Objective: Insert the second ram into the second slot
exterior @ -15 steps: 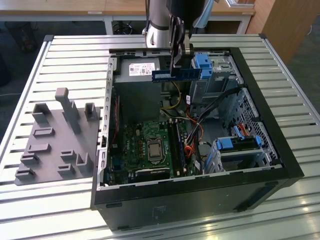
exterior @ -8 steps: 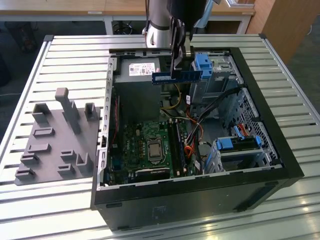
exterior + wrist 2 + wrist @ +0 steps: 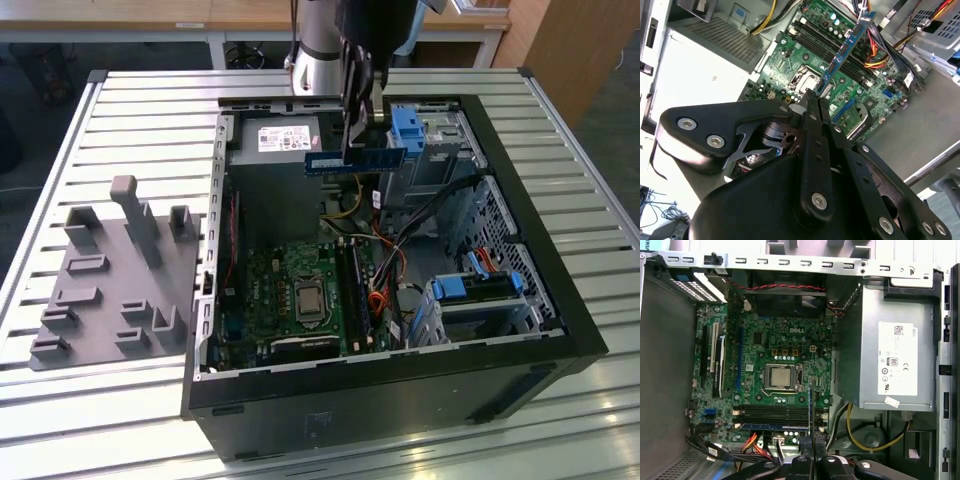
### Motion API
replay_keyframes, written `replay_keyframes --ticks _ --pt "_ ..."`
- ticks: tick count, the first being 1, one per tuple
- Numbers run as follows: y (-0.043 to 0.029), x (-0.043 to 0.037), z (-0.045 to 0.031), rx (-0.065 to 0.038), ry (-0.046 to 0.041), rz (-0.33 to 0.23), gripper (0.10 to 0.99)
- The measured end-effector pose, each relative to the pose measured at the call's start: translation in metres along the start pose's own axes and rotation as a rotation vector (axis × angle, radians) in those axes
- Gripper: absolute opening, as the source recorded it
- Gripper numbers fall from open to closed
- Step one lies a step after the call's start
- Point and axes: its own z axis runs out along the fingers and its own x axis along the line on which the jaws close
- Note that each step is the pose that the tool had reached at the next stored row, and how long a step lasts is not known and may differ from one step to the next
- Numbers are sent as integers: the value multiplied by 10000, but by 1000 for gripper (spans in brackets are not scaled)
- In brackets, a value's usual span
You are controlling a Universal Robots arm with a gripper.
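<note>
1. Grey moulded fixture (image 3: 100,272) lies on the slatted table (image 3: 150,100), at the exterior view's left.
2. The motherboard (image 3: 262,285) sits inside the open case (image 3: 400,370).
3. The gripper (image 3: 358,148), fingers clenched, holds the second ram (image 3: 325,163) level above the case.

Above computer case (image 3: 556,272), arm (image 3: 318,40) cut off by exterior view's upper edge. Over case, second ram (image 3: 325,162) midsection hidden behind fingers (image 3: 350,95). Inside case, memory slots (image 3: 352,285) easy to make out in both wrist views.
</note>
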Motion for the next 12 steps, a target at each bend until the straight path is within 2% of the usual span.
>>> replay_keyframes --ticks 6,12 --pt "3 84 2 3 -3 0 129" --pt "6 135 3 4 -10 0 129"
